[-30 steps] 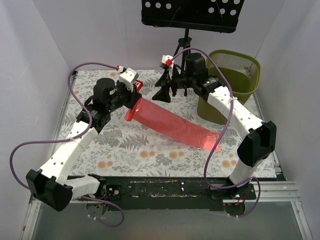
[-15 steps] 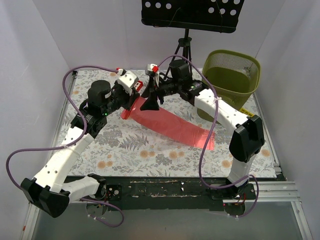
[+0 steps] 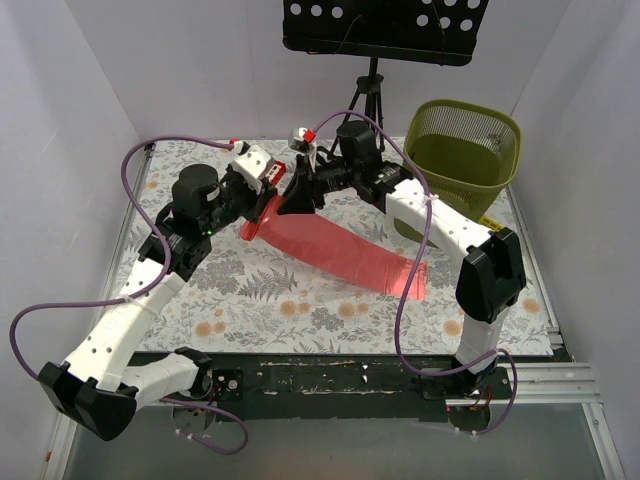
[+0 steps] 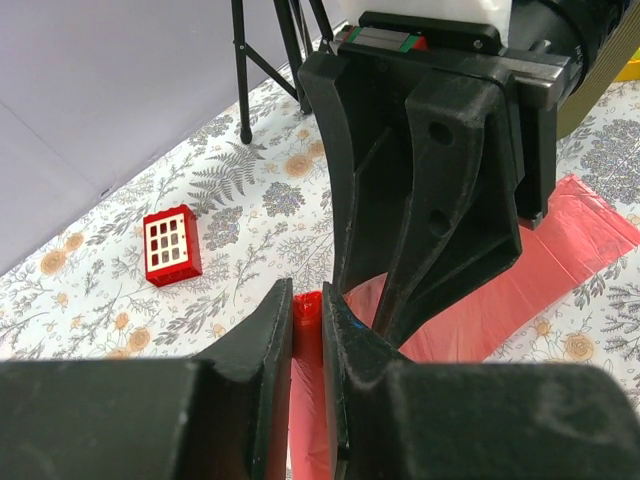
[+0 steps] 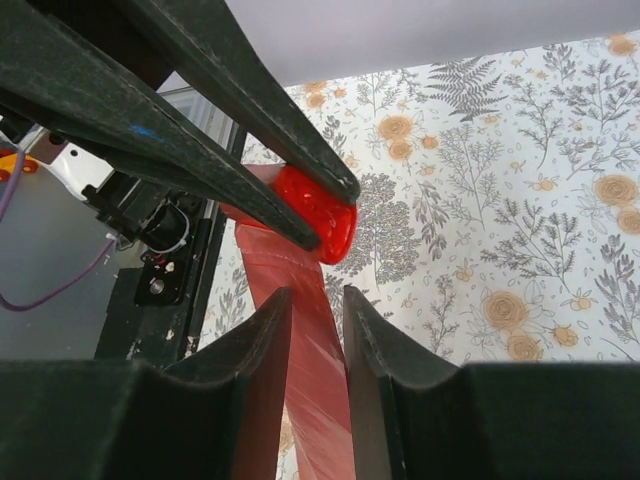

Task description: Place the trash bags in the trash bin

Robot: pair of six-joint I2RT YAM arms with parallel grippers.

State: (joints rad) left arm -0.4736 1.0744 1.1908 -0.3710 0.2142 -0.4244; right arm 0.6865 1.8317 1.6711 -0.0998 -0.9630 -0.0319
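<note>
One red trash bag (image 3: 340, 250) lies stretched across the flowered table, from the middle left towards the right. My left gripper (image 3: 266, 203) is shut on its bunched upper-left end (image 4: 307, 305), holding that end off the table. My right gripper (image 3: 296, 200) hangs right beside it, and its black fingers (image 4: 430, 200) fill the left wrist view. In the right wrist view its jaws (image 5: 317, 300) straddle the bag's strip (image 5: 320, 390) just below the left gripper's pinch (image 5: 325, 215), with a narrow gap still between them. The olive-green trash bin (image 3: 462, 150) stands at the back right.
A small red box with white buttons (image 4: 167, 246) lies on the table behind the left gripper. A black tripod stand (image 3: 372, 80) rises at the back centre, one leg (image 4: 240, 70) close by. Purple cables loop over both arms.
My right arm moved slightly left to the bag's held end, and its jaws narrowed around the strip. The left arm shifted slightly left, still gripping the bag.
</note>
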